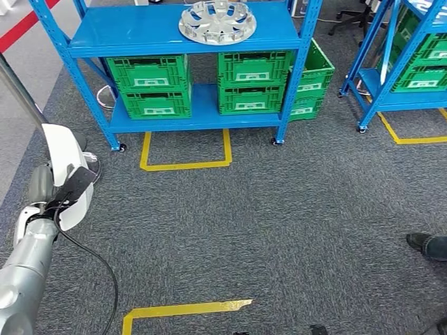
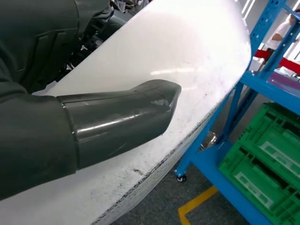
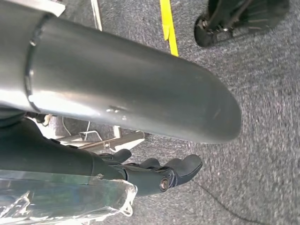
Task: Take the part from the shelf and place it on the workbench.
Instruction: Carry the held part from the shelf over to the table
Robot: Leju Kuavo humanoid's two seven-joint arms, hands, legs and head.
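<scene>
Part [image 1: 66,183], smooth curved white shell, gripped by left hand [image 2: 71,126] fingers.

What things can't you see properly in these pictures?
- White part in the left hand: left wrist view, cut off by the edges.
- Right hand: right wrist view, fingers partly behind the thumb.
- Person's shoe: head view, cut by the edge.
- Crate behind the shelf: post hides part.

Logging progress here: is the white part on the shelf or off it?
Off it: the left hand holds the white part over the carpet, thumb pressed on its surface, apart from the blue shelf.
</scene>
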